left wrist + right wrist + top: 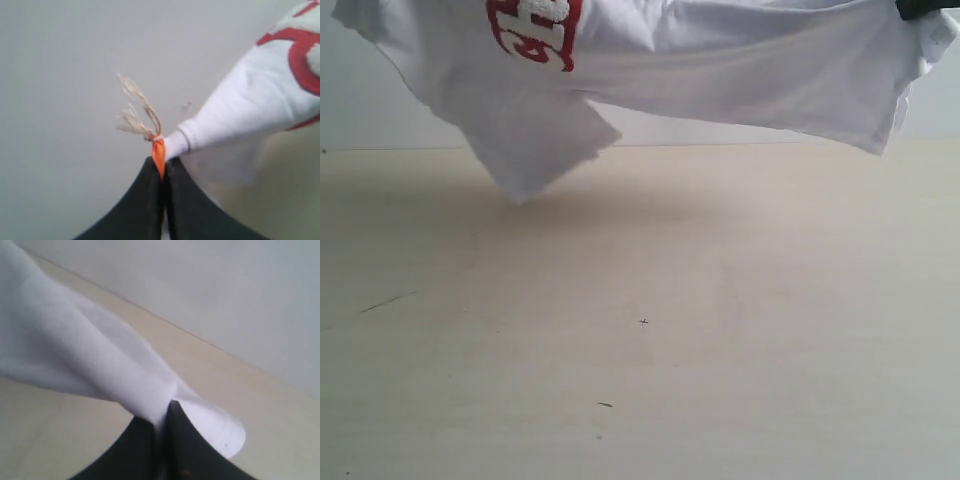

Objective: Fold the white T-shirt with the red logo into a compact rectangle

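The shirt (740, 70) hung in the air, stretched between the two arms, well clear of the table (640, 330), with one sleeve (535, 150) drooping lowest. The left gripper (161, 167) had its jaws pressed together on the orange tag (158, 152) and what looked like a thin bit of the shirt's edge beside it. A frayed string (135, 110) stuck out of the tag. The right gripper (162, 422) was clamped on a bunched fold of cloth. The left hold looked the weaker: if it was mostly tag, the weight could pull the cloth out or tear the tag, dropping that end in a heap. The drooping sleeve could also land tucked under the body and spoil the fold. The logo (535, 30) showed white letters on red, cropped and turned, so no word could be read. No print showed on the tag.
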Robot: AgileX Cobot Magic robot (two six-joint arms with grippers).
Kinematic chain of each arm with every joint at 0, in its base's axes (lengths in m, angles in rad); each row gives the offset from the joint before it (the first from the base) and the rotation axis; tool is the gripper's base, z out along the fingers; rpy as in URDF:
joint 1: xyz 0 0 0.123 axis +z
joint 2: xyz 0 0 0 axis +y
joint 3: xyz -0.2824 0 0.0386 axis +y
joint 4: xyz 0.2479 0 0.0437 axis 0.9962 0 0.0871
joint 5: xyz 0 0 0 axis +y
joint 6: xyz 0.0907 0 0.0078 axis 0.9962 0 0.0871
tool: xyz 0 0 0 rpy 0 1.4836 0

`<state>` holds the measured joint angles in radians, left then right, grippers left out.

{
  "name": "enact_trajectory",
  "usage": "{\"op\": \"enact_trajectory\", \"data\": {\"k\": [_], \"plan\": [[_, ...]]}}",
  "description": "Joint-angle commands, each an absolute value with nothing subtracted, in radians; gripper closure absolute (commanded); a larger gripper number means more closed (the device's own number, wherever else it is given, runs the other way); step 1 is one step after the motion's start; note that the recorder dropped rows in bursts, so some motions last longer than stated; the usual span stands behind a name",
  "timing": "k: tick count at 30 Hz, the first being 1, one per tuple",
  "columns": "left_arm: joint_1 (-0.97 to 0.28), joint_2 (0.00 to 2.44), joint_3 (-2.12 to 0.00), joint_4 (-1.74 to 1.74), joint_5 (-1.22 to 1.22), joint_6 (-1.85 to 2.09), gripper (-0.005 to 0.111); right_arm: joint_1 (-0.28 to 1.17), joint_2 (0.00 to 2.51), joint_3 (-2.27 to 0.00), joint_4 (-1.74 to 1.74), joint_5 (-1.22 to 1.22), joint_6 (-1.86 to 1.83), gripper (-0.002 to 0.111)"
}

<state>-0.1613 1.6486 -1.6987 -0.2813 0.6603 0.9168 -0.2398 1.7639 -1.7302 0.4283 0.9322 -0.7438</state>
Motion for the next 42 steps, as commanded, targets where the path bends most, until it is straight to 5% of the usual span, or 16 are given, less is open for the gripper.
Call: {"op": "enact_trajectory", "data": {"k": [1,7,15,35,42], "plan": [[-0.159,1.565,-1.712,-0.286,1.03,0.946,0.107,-0.244,1.734,-1.768,0.455,1.186,-0.871,0.108],[-0.159,1.443,-1.485,-0.269,1.093,0.941,0.107,-0.244,1.715,-1.698,0.464,1.221,-0.944,0.108],[-0.159,1.361,-1.125,-0.235,0.808,1.055,0.107,-0.244,1.711,-1.461,0.471,1.221,-1.05,0.108],[-0.161,1.324,-1.14,-0.307,1.016,0.94,0.107,-0.244,1.62,-1.294,0.581,1.221,-1.016,0.108],[-0.161,1.099,-1.361,-0.271,1.221,0.62,0.107,-0.244,1.39,-1.296,0.462,1.221,-0.591,0.108]]}}
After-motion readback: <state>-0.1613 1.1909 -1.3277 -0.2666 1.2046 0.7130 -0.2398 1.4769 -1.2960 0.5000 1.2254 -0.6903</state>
